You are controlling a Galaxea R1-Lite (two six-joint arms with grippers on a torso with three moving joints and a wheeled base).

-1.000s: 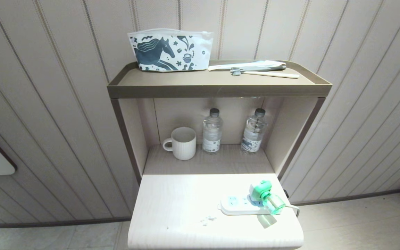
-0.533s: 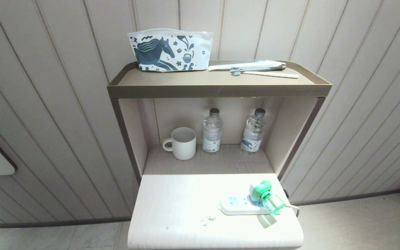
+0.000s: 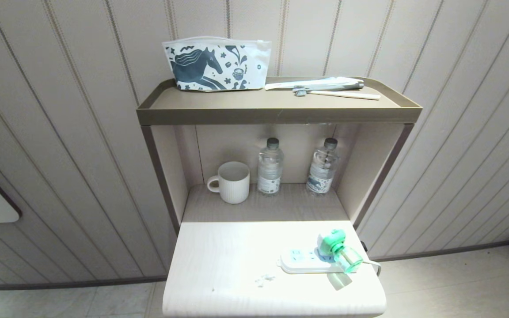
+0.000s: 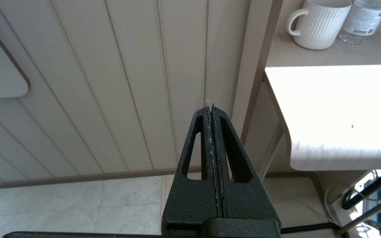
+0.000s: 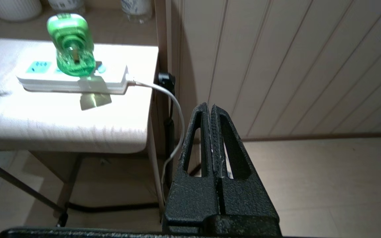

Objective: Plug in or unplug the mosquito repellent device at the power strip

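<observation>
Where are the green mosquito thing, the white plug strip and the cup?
mosquito repellent device (image 3: pixel 337 251): head view, green body.
power strip (image 3: pixel 301 260): head view, white top by the sockets.
cup (image 3: pixel 234 182): head view, ribbed side.

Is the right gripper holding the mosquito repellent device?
No, the right gripper is shut on nothing, off the table's edge, while the device sits apart in the power strip.

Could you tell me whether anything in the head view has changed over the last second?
Nothing visibly changed: the mosquito repellent device sits plugged into the power strip on the table as before, and neither end effector appears in the head view.
</observation>
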